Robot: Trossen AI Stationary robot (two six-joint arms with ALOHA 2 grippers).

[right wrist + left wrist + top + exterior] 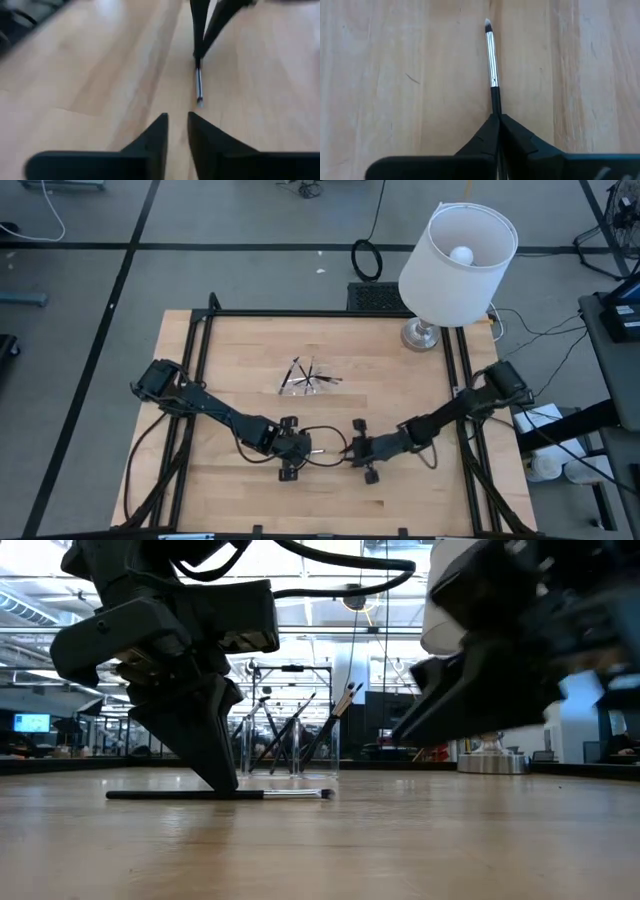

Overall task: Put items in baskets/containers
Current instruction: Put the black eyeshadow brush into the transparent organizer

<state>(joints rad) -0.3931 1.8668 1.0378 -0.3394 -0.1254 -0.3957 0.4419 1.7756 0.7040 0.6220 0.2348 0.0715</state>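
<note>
A thin dark brush (170, 795) with a silver ferrule and pale tip (492, 55) lies flat on the wood between my two grippers, near the table's near edge. My left gripper (497, 120) is shut on it and shows in the high view (300, 448). My right gripper (178, 125) hovers just to the brush tip's right (355, 450), off the wood, with a narrow gap between its fingers and touching nothing. The clear container (305, 380) stands at mid-table with several brushes leaning in it (290, 740). My left gripper pinches the brush between its two fingers on the dark handle (495, 102), just behind the silver ferrule. The fingers (222, 775) come from above, pointing down at the table. The brush lies flat on the wood, with its tip toward my right gripper.
A white lamp (455, 260) stands at the table's far right corner on a metal base (490, 760). Black frame rails (195, 360) run along the left, far and right edges. Bare wood lies between the grippers and the container.
</note>
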